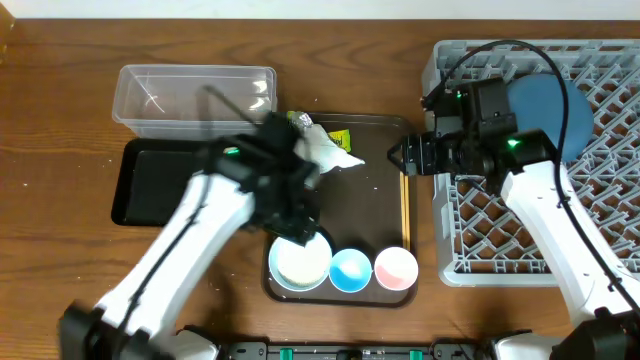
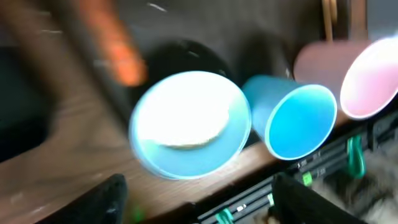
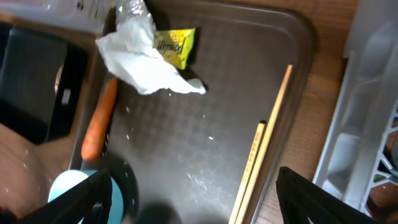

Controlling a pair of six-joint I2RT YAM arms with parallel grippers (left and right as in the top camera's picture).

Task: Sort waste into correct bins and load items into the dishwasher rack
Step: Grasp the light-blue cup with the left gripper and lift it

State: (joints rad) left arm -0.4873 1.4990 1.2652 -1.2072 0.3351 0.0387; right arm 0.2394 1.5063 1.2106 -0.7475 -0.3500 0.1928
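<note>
On the brown serving tray (image 1: pixel 375 205) lie a crumpled white napkin (image 1: pixel 328 152), a yellow-green wrapper (image 1: pixel 341 137), a foil ball (image 1: pixel 299 121), an orange carrot (image 3: pixel 98 123) and chopsticks (image 1: pixel 404 215). At its front stand a pale bowl (image 1: pixel 300 263) with something white inside, a blue cup (image 1: pixel 350 270) and a pink cup (image 1: pixel 396 268). My left gripper (image 1: pixel 297 215) is open and empty, blurred, just above the bowl (image 2: pixel 189 124). My right gripper (image 1: pixel 400 155) is open and empty over the tray's right edge, above the chopsticks (image 3: pixel 258 158). A dark blue dish (image 1: pixel 545 110) stands in the grey rack (image 1: pixel 480 230).
The clear tub (image 1: pixel 195 95) sits at the back left with the black tray (image 1: pixel 150 185) in front of it, both left of the serving tray. The rack fills the right side. Black rails (image 2: pixel 292 193) run along the table's front edge.
</note>
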